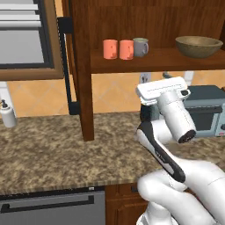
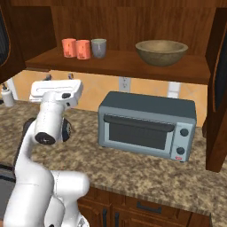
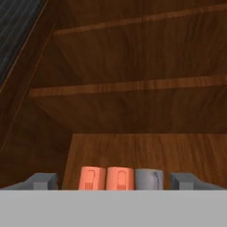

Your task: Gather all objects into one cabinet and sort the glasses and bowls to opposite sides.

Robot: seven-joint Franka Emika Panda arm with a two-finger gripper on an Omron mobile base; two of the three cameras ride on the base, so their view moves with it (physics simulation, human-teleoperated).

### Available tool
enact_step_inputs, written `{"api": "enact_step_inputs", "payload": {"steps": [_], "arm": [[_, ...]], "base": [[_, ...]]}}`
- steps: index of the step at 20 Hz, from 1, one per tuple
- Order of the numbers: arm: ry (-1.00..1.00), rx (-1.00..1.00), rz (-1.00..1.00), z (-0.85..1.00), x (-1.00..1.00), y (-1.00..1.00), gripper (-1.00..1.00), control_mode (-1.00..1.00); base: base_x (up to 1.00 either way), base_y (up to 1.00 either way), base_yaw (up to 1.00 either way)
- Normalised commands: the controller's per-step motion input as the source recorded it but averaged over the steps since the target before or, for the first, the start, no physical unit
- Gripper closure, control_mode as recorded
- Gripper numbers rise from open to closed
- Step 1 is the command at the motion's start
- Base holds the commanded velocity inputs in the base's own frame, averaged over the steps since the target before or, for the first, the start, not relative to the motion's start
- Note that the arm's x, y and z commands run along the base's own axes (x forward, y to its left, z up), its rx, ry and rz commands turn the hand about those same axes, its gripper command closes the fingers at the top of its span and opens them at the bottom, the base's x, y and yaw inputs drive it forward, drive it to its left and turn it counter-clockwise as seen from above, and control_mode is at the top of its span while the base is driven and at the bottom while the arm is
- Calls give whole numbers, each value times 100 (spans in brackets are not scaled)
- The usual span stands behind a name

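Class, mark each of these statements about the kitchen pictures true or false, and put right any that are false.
1. The two coral-orange cups stand side by side on the cabinet floor. True.
2. The grey mug stands between them. False: it stands to their right.
3. The bowl sits at the cabinet's right end. True.
4. The gripper is shut on a cup. False: it is open and holds nothing.
5. The toaster oven is inside the cabinet. False: it stands on the counter.

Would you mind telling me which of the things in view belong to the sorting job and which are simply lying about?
Part of the job:
- two coral-orange cups
- grey mug
- tan-brown bowl
- cabinet

Just lying about:
- toaster oven
- white bottle
- countertop
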Motion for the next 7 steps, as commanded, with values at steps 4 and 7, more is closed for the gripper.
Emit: {"api": "enact_step_inputs", "payload": {"steps": [4,7], "arm": [[0,-12,36,-39,-100,0,-100,-100],[0,-8,40,-35,-100,12,-100,-100]], "base": [[0,0,0],[0,0,0]]}}
